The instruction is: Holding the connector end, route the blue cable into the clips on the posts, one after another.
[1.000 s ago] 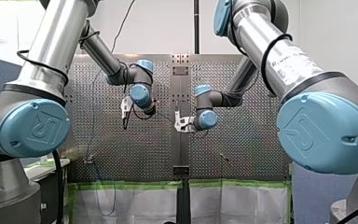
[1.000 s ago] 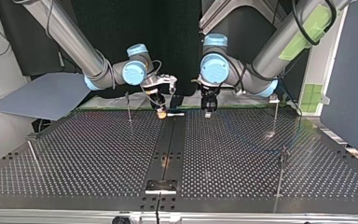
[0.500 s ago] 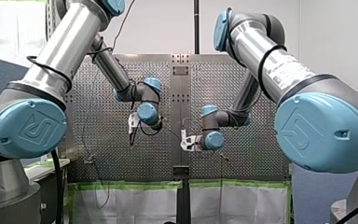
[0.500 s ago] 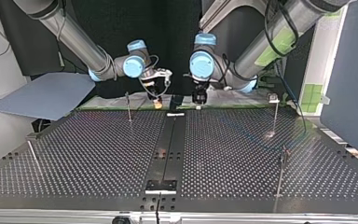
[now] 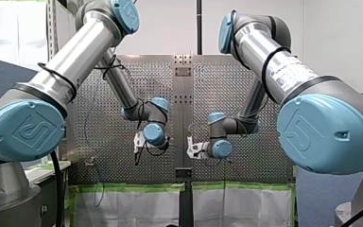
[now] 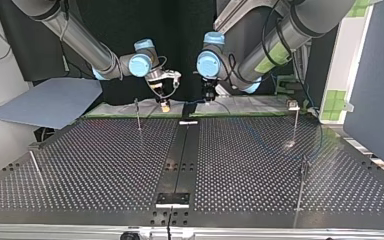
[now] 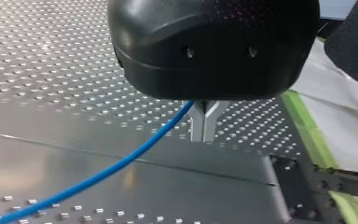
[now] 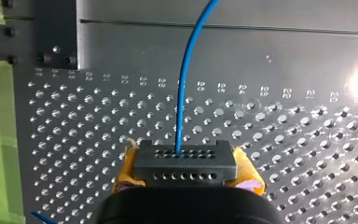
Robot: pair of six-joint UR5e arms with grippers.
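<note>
Gripping black connector (image 8: 185,162) tight between yellow pads (image 8: 249,179) in right jaws; pinching blue cable (image 7: 121,161) in shut left jaws close by, above far edge of surface (image 6: 105,165) in top view. Looks thin, light, limp, likely slippery; best held at rigid connector, not cord.

My right pincer (image 8: 186,171) is clamped on the connector (image 8: 185,161), a black block with two rows of small holes, squeezed between the yellow pads (image 8: 126,172). The blue cable (image 8: 186,84) leaves the block's far face and runs straight ahead, above the perforated surface (image 8: 284,140). At my left pincer (image 7: 204,125) the metal fingers (image 7: 209,122) meet at their tips, and the same cable comes out of the fork between them, sloping away over the surface. Across the surface stand thin posts (image 6: 138,115), upright and well apart; their clips are too small to make out.
</note>
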